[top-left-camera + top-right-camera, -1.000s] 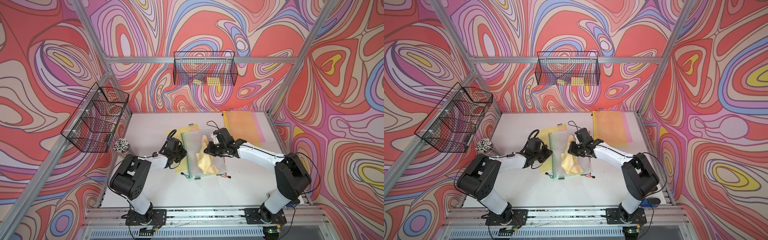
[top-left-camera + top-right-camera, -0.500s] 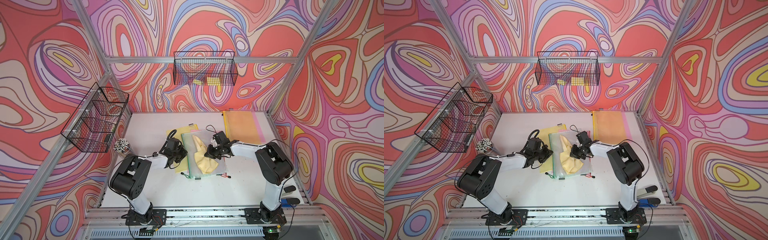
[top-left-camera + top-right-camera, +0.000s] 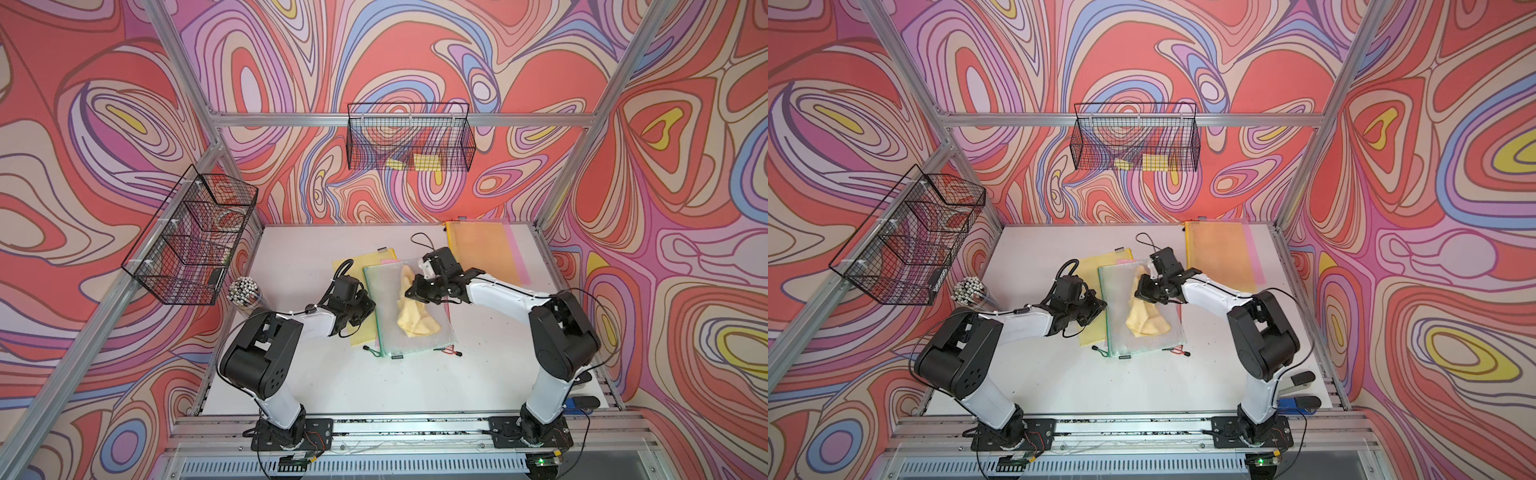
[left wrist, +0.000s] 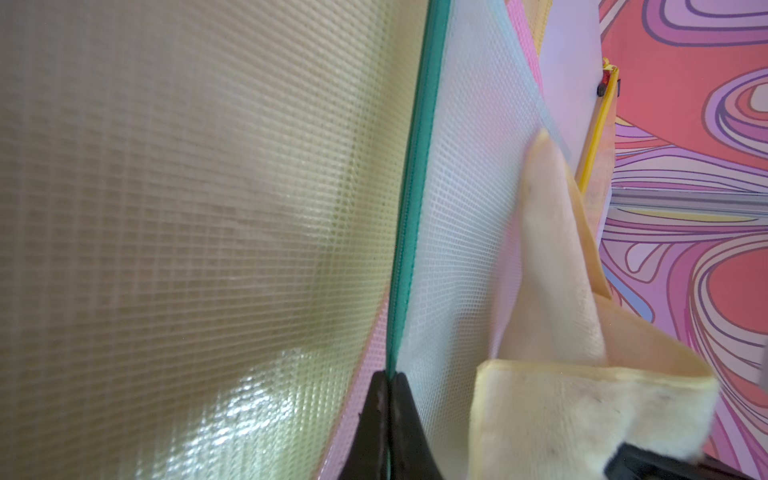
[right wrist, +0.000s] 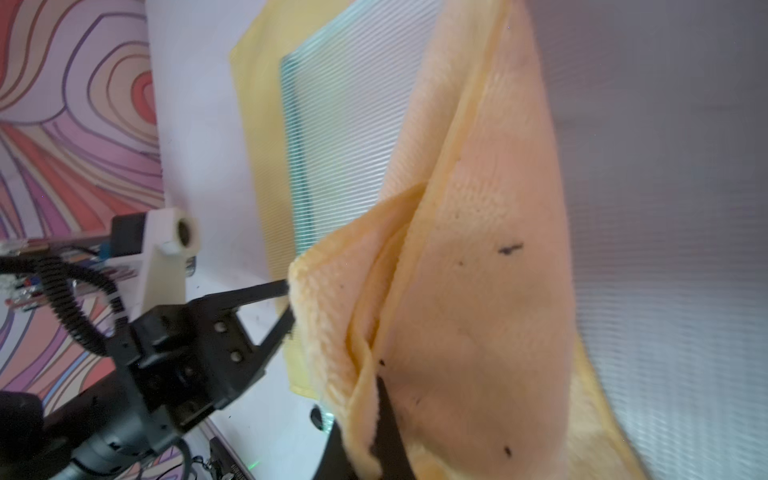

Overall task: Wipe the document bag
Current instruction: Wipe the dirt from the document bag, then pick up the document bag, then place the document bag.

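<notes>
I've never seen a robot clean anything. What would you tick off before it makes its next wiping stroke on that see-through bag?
1. Bag pinned: ok. The left gripper is shut on the green edge of the document bag.
2. Cloth gripped: ok. The right gripper is shut on the cloth.
3. Cloth on the bag: ok. In both top views it lies on the bag's mesh face.
4. Cloth clean: not ok. Dark specks dot it.
5. Grippers apart: ok. A stretch of bag lies between them.
6. Bag surface clean: cannot tell.
</notes>
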Controlling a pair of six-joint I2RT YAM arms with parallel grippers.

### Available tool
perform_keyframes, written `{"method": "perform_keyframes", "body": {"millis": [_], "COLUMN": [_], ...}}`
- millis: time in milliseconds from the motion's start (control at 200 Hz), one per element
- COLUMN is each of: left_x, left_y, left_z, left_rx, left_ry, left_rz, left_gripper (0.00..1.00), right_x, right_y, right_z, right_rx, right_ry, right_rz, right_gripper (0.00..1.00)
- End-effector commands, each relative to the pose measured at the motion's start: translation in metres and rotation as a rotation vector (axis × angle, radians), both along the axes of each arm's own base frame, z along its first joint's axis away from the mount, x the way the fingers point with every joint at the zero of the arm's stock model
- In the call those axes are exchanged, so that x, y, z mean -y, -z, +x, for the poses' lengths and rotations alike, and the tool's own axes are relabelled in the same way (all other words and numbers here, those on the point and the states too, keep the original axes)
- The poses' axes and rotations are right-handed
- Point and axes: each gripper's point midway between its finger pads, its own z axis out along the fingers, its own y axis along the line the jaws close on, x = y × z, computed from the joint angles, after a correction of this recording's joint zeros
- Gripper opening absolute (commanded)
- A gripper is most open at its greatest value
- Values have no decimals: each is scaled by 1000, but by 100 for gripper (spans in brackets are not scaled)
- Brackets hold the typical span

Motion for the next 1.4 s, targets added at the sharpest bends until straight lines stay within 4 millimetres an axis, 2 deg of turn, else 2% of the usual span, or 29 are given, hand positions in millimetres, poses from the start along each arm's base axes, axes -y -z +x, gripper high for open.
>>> {"method": "perform_keyframes", "body": {"millis": [0, 75, 175, 325, 466, 536, 551, 556, 576, 716, 856, 986, 1082, 1187, 1267, 1397], "left_x": [0, 0, 0, -2, 0, 5, 6, 6, 7, 18, 39, 85, 127, 178, 217, 270], "left_y": [2, 1, -2, -7, -17, -30, -33, -33, -39, -82, -135, -182, -206, -228, -240, -249], "left_z": [1, 0, 0, 0, 4, 8, 9, 9, 11, 22, 28, 28, 24, 22, 25, 51], "left_rx": [0, 0, 4, 15, 34, 61, 66, 67, 76, 140, 199, 269, 307, 374, 417, 498], "left_ry": [-3, 2, 7, 14, 43, 91, 103, 107, 120, 236, 382, 560, 687, 804, 877, 905], "left_rz": [-12, -14, -6, 14, 32, 45, 49, 51, 57, 124, 207, 244, 233, 140, 13, -221], "left_gripper": [0, 0, 0, 0, 0, 0, 0, 0, 0, 0, 0, 0, 0, 0, 0, 0], "right_x": [-29, -33, -14, 48, 111, 134, 138, 138, 140, 150, 177, 218, 250, 283, 296, 303], "right_y": [35, 52, 66, 76, 71, 59, 62, 51, 43, 2, -45, -92, -123, -148, -163, -172], "right_z": [-2, 2, 5, 7, 2, -4, -6, -5, -7, -28, -47, -64, -81, -100, -112, -126], "right_rx": [-84, -112, -116, -140, -145, -128, -138, -112, -97, -37, 63, 176, 259, 322, 361, 378], "right_ry": [-41, -38, -14, 85, 176, 209, 212, 214, 215, 233, 336, 491, 614, 738, 786, 811], "right_rz": [16, 18, -51, -117, -161, -169, -175, -164, -159, -138, -149, -199, -259, -329, -344, -340], "right_gripper": [0, 0, 0, 0, 0, 0, 0, 0, 0, 0, 0, 0, 0, 0, 0, 0]}}
